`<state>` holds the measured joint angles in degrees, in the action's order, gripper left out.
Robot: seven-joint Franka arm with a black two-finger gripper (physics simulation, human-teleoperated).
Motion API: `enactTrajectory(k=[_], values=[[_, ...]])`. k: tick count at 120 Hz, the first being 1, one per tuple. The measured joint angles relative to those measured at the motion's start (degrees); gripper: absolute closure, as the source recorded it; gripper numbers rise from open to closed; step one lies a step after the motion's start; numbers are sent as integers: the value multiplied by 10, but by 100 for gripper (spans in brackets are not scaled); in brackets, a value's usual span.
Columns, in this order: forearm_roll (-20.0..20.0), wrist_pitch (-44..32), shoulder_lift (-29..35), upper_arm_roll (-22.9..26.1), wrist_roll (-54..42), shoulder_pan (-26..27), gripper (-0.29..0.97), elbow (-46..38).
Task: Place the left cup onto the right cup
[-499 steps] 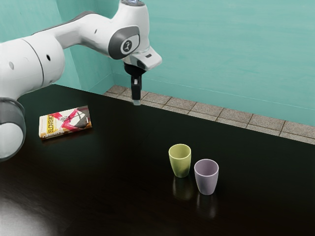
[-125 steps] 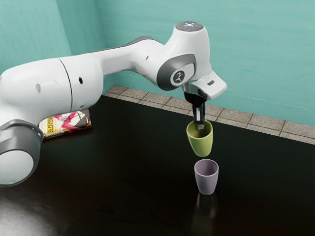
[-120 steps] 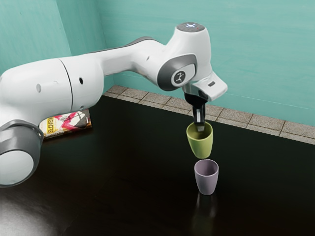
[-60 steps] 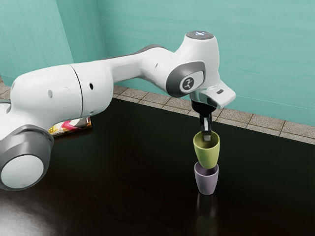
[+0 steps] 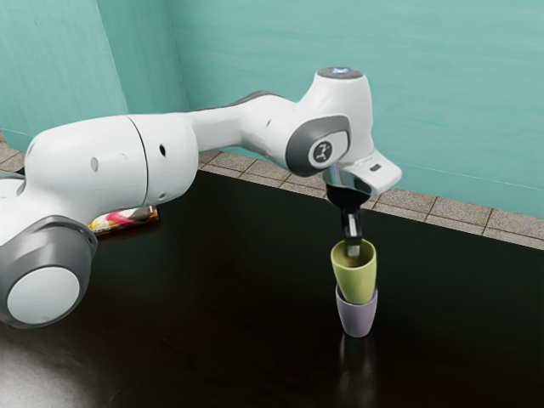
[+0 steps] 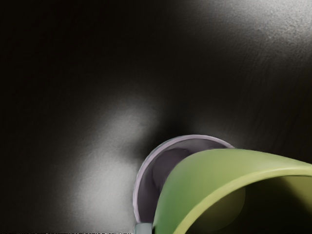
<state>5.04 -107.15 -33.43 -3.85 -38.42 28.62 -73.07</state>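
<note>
The green cup [image 5: 354, 274] sits upright just under the pincer [image 5: 351, 245], which is clamped on the cup's rim. The cup's bottom end is just entering the purple cup [image 5: 357, 318], which stands on the dark desk [image 5: 212, 340] directly below the pincer. Far from the pincer, back toward the arm's base, a colourful box [image 5: 124, 219] lies flat, partly hidden by the arm.

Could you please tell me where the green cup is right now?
In the exterior view's right half, the green cup is just entering the purple cup, the tool gripping its rim.
</note>
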Motion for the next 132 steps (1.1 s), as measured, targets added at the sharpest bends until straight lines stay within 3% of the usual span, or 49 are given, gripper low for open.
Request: enactTrajectory(k=[30, 54, 76, 112, 132], values=[[7, -2, -7, -2, 2, -6, 78, -13], [5, -3, -12, -4, -9, -4, 35, -9], [2, 0, -4, -8, -18, -2, 15, -10], [-37, 40, 71, -26, -25, -13, 4, -41], [-56, 76, 155, -59, -29, -47, 2, -123]])
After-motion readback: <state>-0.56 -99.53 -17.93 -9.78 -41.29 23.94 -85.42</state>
